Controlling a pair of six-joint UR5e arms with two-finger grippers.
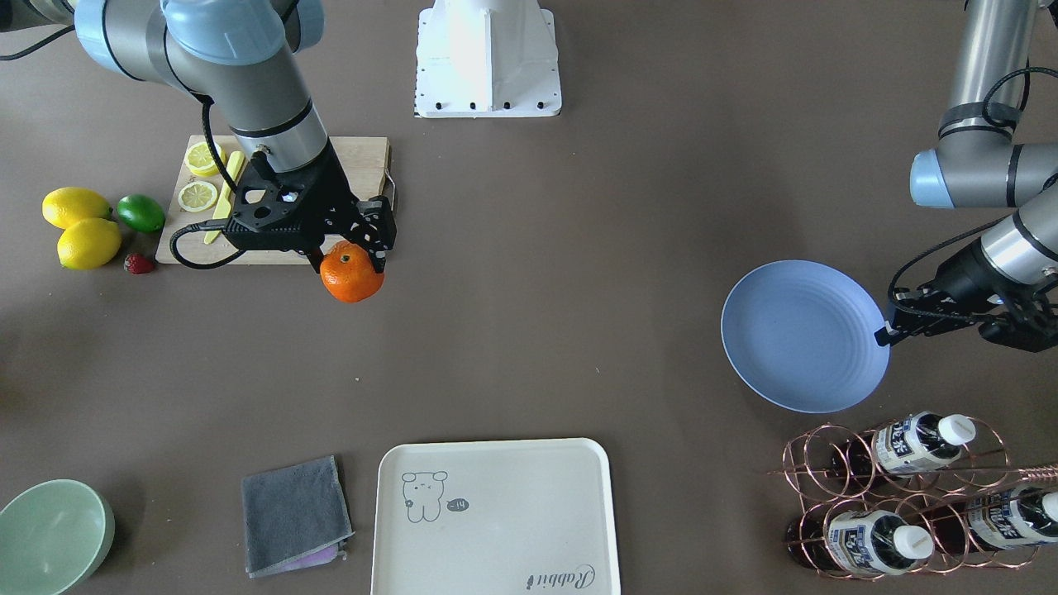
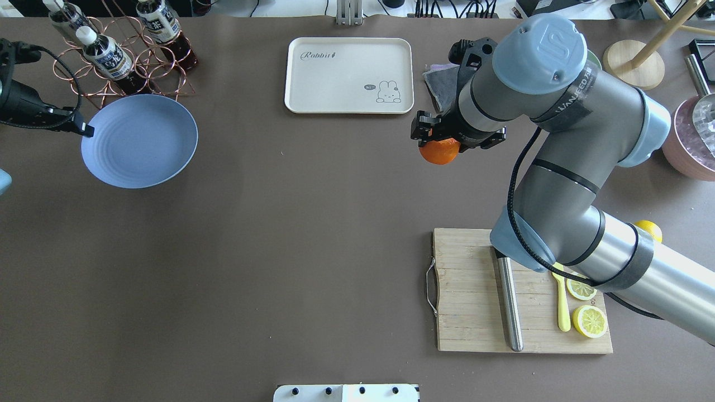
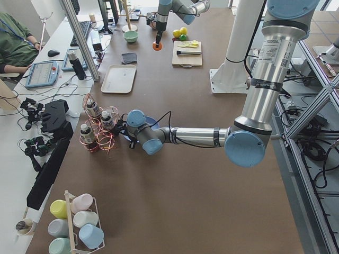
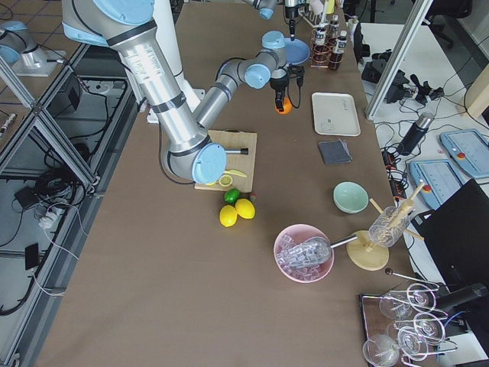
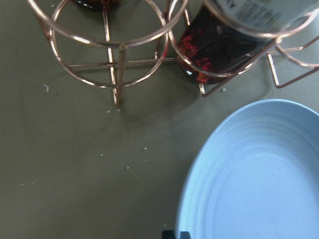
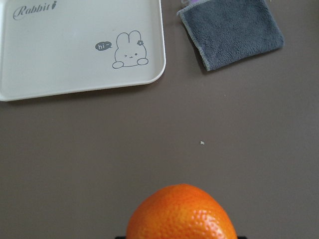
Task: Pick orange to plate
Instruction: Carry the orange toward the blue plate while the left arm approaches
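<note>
So the right gripper has both fingers closed snug on either side of the small round bright-orange fruit, just off the corner of the wooden cutting board. We can see that the orange is clear of the table. The round flat periwinkle-blue plate is way over on the other side, well apart from it, next to the copper wire bottle rack. The left gripper sits at the plate's rim with its fingers nearly together, and to us it looks like it's pinching the edge.

Our take on the carry: keep it lifted and go straight across the open middle, on the near side of the cream rectangular tray. A round fruit in a two-finger pinch can slip, so we'd go smooth, no jerky turns. Come down over the plate's centre, away from the left fingers, get low, and only then let go, or it'll probably roll off.
</note>
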